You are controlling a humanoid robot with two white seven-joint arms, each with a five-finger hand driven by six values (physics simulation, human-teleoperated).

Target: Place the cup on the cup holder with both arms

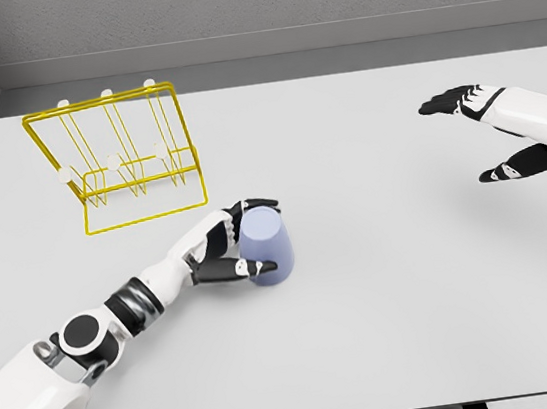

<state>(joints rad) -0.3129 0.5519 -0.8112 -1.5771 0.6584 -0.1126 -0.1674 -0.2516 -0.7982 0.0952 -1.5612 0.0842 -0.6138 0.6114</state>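
Cup (265, 246): on the table (387, 300), upside down, just below the yellow cup holder (117, 165).
Left hand (228, 254): wrapped round the cup's side, thumb in front, fingers behind.
Right hand (496, 130): spread, holding nothing, well apart at the right edge.
Risk: likely slip on lifting (tapered wall, one-sided hold).
Risk: may snag on the wire pegs if tilted badly.

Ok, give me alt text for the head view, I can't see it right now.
The left hand grips a pale blue cup standing upside down on the white table, just right of and in front of the yellow wire cup holder. The right hand hovers open at the far right, holding nothing.
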